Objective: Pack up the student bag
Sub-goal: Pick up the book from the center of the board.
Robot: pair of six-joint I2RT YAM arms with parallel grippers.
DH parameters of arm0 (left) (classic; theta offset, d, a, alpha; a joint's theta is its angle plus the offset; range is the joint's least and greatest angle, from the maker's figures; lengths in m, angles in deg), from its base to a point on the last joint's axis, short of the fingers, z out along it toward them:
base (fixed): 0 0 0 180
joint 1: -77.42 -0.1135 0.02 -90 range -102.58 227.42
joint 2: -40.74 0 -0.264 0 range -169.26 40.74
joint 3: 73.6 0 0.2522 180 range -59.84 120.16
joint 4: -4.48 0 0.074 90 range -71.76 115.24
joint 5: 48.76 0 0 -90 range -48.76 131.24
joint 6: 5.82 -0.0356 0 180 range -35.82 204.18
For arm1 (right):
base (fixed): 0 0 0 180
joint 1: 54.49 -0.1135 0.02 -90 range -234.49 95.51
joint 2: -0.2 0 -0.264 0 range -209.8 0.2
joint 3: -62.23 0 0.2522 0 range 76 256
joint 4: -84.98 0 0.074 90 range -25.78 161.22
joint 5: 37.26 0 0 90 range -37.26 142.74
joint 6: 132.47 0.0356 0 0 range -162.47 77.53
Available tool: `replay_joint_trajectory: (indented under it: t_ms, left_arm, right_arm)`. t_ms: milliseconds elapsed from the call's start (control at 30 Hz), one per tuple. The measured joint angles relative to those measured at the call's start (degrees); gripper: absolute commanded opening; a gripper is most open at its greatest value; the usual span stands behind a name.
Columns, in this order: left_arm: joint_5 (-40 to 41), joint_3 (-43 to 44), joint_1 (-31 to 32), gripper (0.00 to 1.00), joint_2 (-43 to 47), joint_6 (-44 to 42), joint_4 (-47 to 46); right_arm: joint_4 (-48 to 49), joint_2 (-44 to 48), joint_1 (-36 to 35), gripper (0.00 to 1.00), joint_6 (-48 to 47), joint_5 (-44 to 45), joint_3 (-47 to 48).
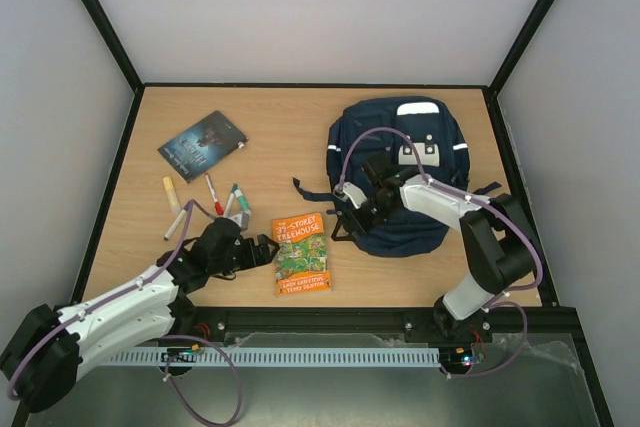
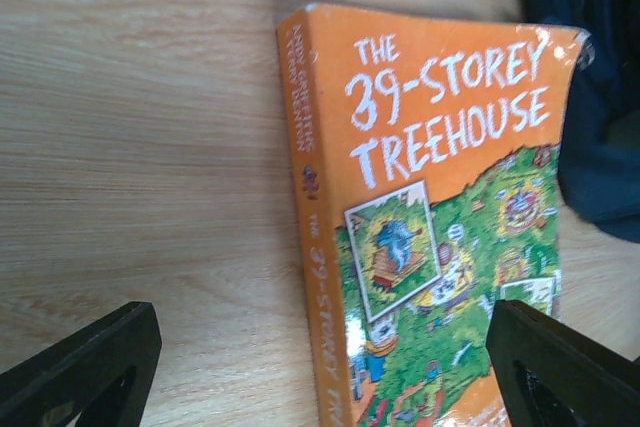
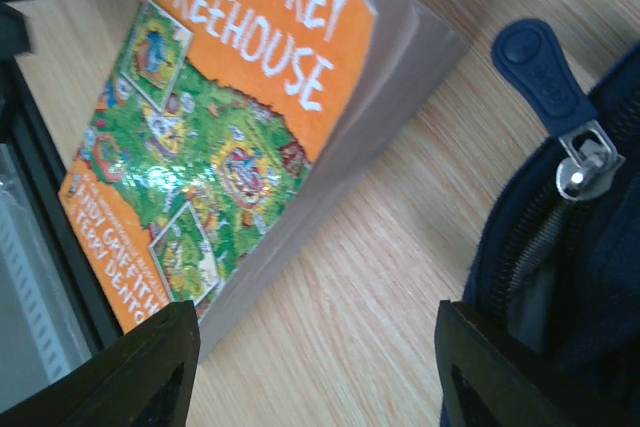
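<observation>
The bag [image 1: 390, 232] is a large navy-blue fabric backpack lying flat on the surface [image 1: 260, 117], in its right half, front face up. Its top end points to the far edge and its base to the near edge. A white panel [image 1: 418, 107] sits at the top, a short white stripe [image 1: 460, 146] on the right side, and a light grey patch [image 1: 430, 152] near the middle. Dark straps [image 1: 312, 192] trail out to the left, flat on the wood. At the bag's left edge a zip shows a blue pull tab [image 3: 540, 72] above a metal slider [image 3: 580, 172]. Below the slider the teeth appear parted.
</observation>
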Motion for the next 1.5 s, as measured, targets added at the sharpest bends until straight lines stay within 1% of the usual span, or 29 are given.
replay_joint_trajectory:
  t_ms: [100,200,267,400,500,600,700,800,933,1033,1200,1267,1333,1400,1500]
  left_arm:
    - [1.16,0.0,0.0,0.93,1.99,1.92,-0.09]
    - [1.62,-0.42,0.0,0.93,2.19,3.45,-0.79]
    - [1.79,-1.2,0.0,0.93,2.19,4.22,-1.64]
    - [2.05,-3.34,0.0,0.9,2.99,5.64,-3.37]
    - [2.03,-4.87,0.0,0.89,4.24,6.69,-4.85]
    - [1.64,-5.68,0.0,0.89,4.79,7.48,-6.12]
    - [1.22,-6.21,0.0,0.89,4.81,8.0,-7.41]
    - [0.76,-6.32,0.0,0.87,4.57,8.2,-8.02]
    - [-0.39,-6.34,0.02,0.84,3.15,8.41,-9.55]
    - [-0.92,-6.43,0.15,0.85,2.38,8.57,-10.47]
    - [-1.36,-7.48,0.39,0.88,2.23,9.33,-13.11]
    - [-1.84,-7.91,0.39,0.88,1.66,9.73,-14.56]
    - [-2.62,-8.22,0.39,0.88,0.35,10.38,-16.81]
    - [-3.63,-8.24,0.39,0.88,-1.57,10.95,-19.21]
    - [-4.9,-8.24,0.39,0.88,-3.76,11.96,-22.32]
  right_arm:
    - [-0.04,-1.73,0.0,0.61,0.63,1.14,0.02]
    - [-0.33,-3.98,-0.02,0.6,0.92,1.79,0.44]
    - [-0.59,-5.4,-0.02,0.57,1.11,1.79,1.07]
    - [-1.31,-7.39,-0.04,0.54,1.09,1.03,2.14]
    - [-1.81,-8.72,-0.04,0.55,1.07,-0.63,2.86]
    - [-2.1,-9.9,-0.81,0.61,1.07,-1.64,3.48]
    - [-3.74,-11.74,-1.84,0.62,0.85,-3.39,5.01]
    - [-5.55,-14.49,-2.23,0.57,1.09,-4.44,7.37]
    - [-6.84,-17.38,-2.27,0.46,2.51,-5.55,9.51]
    - [-6.97,-19.08,-2.27,0.38,3.82,-6.16,10.4]
    - [-7.26,-21.55,-2.25,0.31,4.74,-8.5,11.39]
    - [-7.5,-22.4,-2.21,0.26,4.94,-9.31,11.78]
    - [-7.82,-23.23,-2.16,0.22,5.18,-10.03,12.15]
    - [-8.11,-24.02,-2.1,0.21,5.88,-10.91,12.48]
    - [-8.87,-25.03,-1.92,0.16,6.91,-11.45,13.07]
